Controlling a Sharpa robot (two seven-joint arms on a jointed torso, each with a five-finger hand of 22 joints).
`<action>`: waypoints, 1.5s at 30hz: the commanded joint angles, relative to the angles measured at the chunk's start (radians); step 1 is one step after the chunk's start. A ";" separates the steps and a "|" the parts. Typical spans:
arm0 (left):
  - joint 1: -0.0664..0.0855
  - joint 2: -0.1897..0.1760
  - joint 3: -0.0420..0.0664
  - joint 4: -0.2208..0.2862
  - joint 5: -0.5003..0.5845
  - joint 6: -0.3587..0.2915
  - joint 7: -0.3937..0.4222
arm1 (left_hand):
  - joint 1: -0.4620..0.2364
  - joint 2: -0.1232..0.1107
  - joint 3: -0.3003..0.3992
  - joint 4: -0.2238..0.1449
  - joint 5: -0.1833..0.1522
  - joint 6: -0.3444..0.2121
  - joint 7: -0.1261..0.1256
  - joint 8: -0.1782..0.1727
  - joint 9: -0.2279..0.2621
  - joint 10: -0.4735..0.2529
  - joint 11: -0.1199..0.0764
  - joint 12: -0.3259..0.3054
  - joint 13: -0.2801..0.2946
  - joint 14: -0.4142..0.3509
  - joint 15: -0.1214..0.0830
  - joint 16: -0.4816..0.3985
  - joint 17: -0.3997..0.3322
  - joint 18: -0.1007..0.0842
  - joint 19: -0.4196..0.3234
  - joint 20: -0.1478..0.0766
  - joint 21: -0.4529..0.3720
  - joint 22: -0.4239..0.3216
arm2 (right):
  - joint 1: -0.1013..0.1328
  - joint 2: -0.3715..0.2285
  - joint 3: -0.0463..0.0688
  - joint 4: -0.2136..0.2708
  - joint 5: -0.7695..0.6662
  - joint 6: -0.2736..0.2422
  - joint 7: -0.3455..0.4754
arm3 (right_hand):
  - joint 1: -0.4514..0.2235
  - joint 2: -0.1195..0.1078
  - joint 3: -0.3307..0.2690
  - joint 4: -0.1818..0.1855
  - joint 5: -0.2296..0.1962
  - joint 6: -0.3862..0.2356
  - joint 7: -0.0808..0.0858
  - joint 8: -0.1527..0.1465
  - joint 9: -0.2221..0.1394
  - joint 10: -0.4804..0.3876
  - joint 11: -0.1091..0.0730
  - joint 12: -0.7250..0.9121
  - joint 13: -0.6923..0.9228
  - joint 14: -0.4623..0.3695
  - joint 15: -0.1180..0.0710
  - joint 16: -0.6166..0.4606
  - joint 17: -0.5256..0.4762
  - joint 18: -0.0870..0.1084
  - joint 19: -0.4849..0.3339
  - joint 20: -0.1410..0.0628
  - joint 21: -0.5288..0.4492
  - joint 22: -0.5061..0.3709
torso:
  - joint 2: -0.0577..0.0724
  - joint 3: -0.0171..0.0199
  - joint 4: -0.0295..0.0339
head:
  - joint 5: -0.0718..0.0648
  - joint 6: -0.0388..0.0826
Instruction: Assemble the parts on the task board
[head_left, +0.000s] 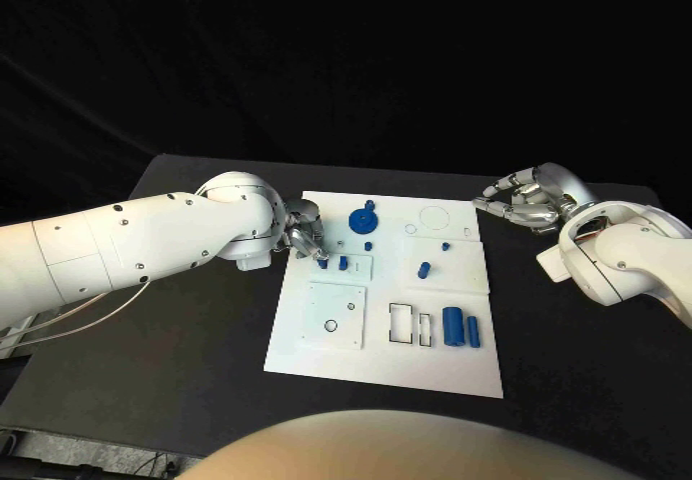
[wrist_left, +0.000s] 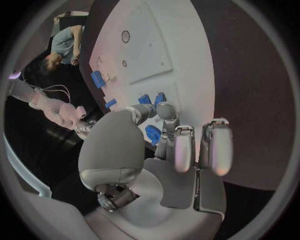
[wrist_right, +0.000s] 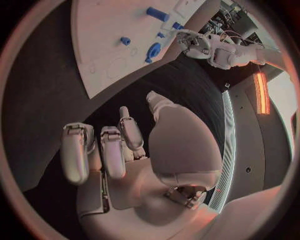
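- Reaching in from the table's left side, the left hand (head_left: 306, 238) sits over the left edge of the task board (head_left: 378, 370), toward its far corner. Fingers are curled down at a small blue part (head_left: 343, 265) by that edge; the left wrist view shows fingertips (wrist_left: 166, 111) close around blue pieces, but whether one is pinched I cannot tell.
- Judged step: picking or seating a small part near the board's far-left corner. Next move calls for opening the left hand's fingers.
- Blue round part (head_left: 362, 218) stands just beside the left hand, nearer the far edge of the board.
- Small blue pegs lie mid-board: one (head_left: 369, 245) near the round part, another (head_left: 423, 268) further toward the middle, a third (head_left: 446, 245) toward the right edge.
- Two blue cylinders (head_left: 460, 327) lie side by side near the right edge, toward the near corner, beside open rectangular slots (head_left: 410, 322). They sit outside the slots, so by my judgement most of the assembly is not yet done.
- Right hand (head_left: 524, 203) hovers off the board's far-right corner, over bare table (head_left: 577, 350). Fingers are loosely curled and apart, holding nothing; right wrist view confirms an empty palm (wrist_right: 125, 165).
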 joint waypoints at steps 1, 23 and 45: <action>-0.003 0.001 -0.001 0.002 -0.010 0.032 -0.005 | 0.002 0.000 0.134 -0.130 0.005 0.001 -0.008 0.003 0.001 0.007 0.002 0.005 0.000 0.104 -0.008 0.003 0.254 0.009 0.052 -0.007 0.004 0.225 | -0.001 0.000 0.000 0.001 -0.002 0.004 0.007 | -0.004 0.009 -0.003 -0.002 0.005 -0.002 -0.003 0.006 0.001 -0.005 0.001 -0.003 0.000 0.095 -0.002 -0.006 0.230 0.012 0.023 -0.001 -0.004 0.191 | 0.000 -0.0002 -0.0003 | 0.000 0.000; -0.003 0.002 -0.002 0.001 -0.003 0.029 -0.013 | -0.003 -0.001 0.138 -0.131 0.008 0.004 -0.008 0.004 0.002 0.010 0.002 0.006 0.000 0.104 -0.008 0.003 0.254 0.009 0.053 -0.007 0.005 0.226 | -0.001 0.000 0.000 0.002 -0.002 0.002 0.008 | -0.004 0.009 -0.003 -0.002 0.005 -0.002 -0.003 0.006 0.001 -0.005 0.001 -0.003 0.000 0.095 -0.002 -0.006 0.230 0.012 0.023 -0.001 -0.004 0.191 | 0.000 0.0006 0.0005 | 0.000 0.000; -0.004 0.017 -0.004 -0.021 0.043 0.027 -0.035 | -0.136 -0.018 0.099 -0.056 -0.110 0.023 -0.024 -0.013 -0.002 0.013 -0.007 0.002 -0.007 0.103 -0.016 0.002 0.251 0.009 0.055 -0.015 0.004 0.229 | -0.001 -0.004 0.000 0.005 -0.002 0.001 0.009 | -0.007 0.010 -0.002 -0.003 0.005 -0.003 -0.003 0.008 0.002 -0.005 0.001 -0.003 -0.001 0.095 -0.002 -0.007 0.229 0.012 0.023 -0.001 -0.005 0.191 | 0.000 -0.0003 -0.0006 | -0.005 0.000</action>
